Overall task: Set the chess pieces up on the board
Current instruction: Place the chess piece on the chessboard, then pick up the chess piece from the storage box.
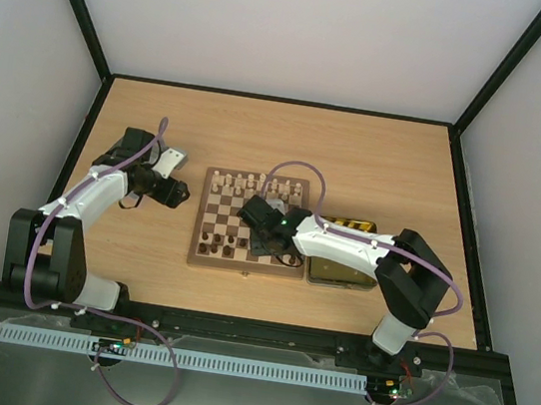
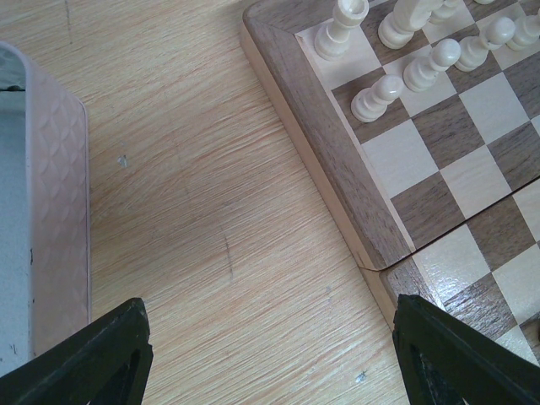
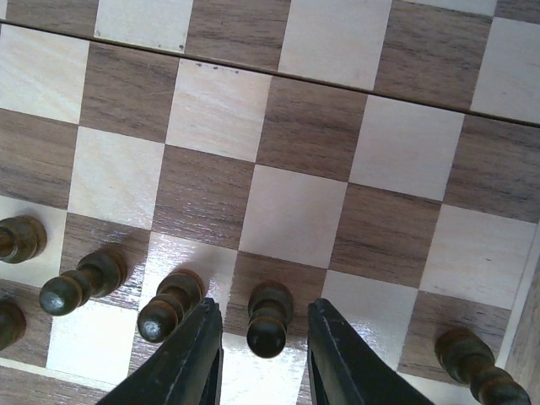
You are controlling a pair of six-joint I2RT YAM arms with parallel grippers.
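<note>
1. The table holds the board in its middle
2. The left claw hangs wide open over bare table and holds nothing, with the silver lid on its left and the board on its right
3. The right claw is a little open around one dark pawn on the board, with a small gap on each side
4. Cream pieces stand along the board's far side

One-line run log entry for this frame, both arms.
right gripper: open, straddling standing dark pawn on board | left gripper: open, empty, over table beside board
</note>
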